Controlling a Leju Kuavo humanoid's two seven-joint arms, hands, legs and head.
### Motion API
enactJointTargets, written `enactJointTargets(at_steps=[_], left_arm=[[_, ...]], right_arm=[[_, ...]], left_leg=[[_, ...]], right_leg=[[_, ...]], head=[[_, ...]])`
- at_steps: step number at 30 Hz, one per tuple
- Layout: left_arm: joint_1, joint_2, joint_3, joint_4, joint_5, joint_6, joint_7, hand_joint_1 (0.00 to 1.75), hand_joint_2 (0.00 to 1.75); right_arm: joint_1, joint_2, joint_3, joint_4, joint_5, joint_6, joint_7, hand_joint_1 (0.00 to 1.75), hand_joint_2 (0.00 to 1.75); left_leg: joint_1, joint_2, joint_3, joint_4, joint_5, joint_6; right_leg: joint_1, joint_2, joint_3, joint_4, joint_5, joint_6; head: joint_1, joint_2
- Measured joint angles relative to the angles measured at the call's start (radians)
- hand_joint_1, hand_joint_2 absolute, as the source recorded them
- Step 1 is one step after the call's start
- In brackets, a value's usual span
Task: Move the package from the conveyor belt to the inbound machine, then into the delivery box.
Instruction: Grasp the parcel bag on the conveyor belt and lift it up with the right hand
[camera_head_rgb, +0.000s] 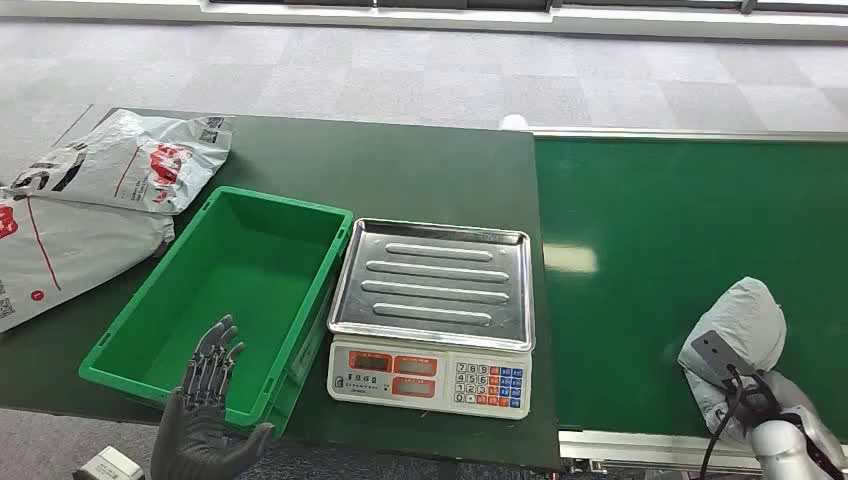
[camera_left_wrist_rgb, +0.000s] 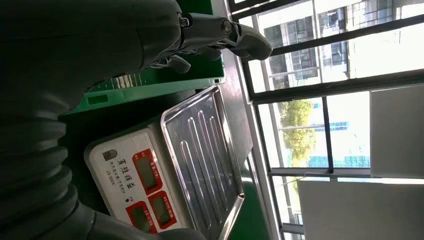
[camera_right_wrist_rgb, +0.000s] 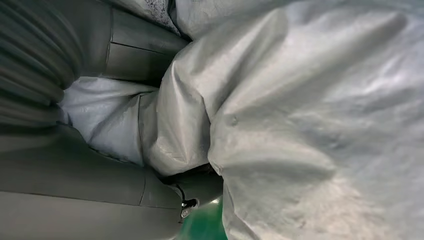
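My right hand, at the near right, is pressed onto the grey package on the green conveyor belt. In the right wrist view the thumb and fingers lie on opposite sides of the crumpled package, clamped on it. The package is still on the belt, near its near edge, well apart from the scale. My left hand hovers at the near edge of the green bin, fingers apart, holding nothing. The scale stands just right of the bin, its steel tray bare, on the dark green table. Two more grey mail bags lie at the far left of the table.
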Motion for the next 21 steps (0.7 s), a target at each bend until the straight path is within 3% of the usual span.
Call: enactJointTargets(at_steps=[7,13,17,19,21], left_arm=[[-0.007,-0.024,0.003,0.000,-0.003,-0.038,0.005,0.00,1.75],[-0.025,-0.035,0.004,0.006,-0.012,-0.040,-0.016,0.00,1.75],[-0.054,-0.035,-0.010,0.022,-0.018,0.000,-0.032,0.00,1.75],[-0.069,-0.030,-0.025,0.032,-0.015,0.032,-0.041,0.00,1.75],[-0.086,-0.019,-0.044,0.043,-0.009,0.065,-0.053,0.00,1.75]], right_arm=[[0.022,0.111,-0.089,-0.243,-0.076,-0.178,-0.116,1.75,1.75],[0.023,0.208,-0.096,-0.505,-0.206,-0.449,-0.332,1.75,1.75],[-0.033,0.233,0.013,-0.658,-0.192,-0.582,-0.346,1.75,1.75],[-0.099,0.231,0.104,-0.677,-0.202,-0.558,-0.315,1.75,1.75],[-0.190,0.233,0.218,-0.659,-0.206,-0.469,-0.283,1.75,1.75]], left_leg=[[-0.001,0.002,-0.004,0.000,0.001,0.000],[-0.002,0.002,-0.006,0.000,0.002,0.000],[-0.002,0.004,-0.009,-0.001,0.002,-0.001],[-0.002,0.008,-0.012,-0.001,0.002,-0.001],[-0.002,0.013,-0.013,-0.001,0.002,-0.002]], right_leg=[[-0.001,0.004,-0.006,0.001,0.001,0.000],[-0.002,0.003,-0.008,0.003,0.002,0.001],[-0.001,0.006,-0.009,0.004,0.002,0.000],[-0.002,0.010,-0.009,0.005,0.002,0.000],[-0.001,0.013,-0.011,0.005,0.004,-0.002]], head=[[0.000,0.000],[0.000,0.000],[0.000,0.000],[0.000,0.000],[0.000,0.000]])
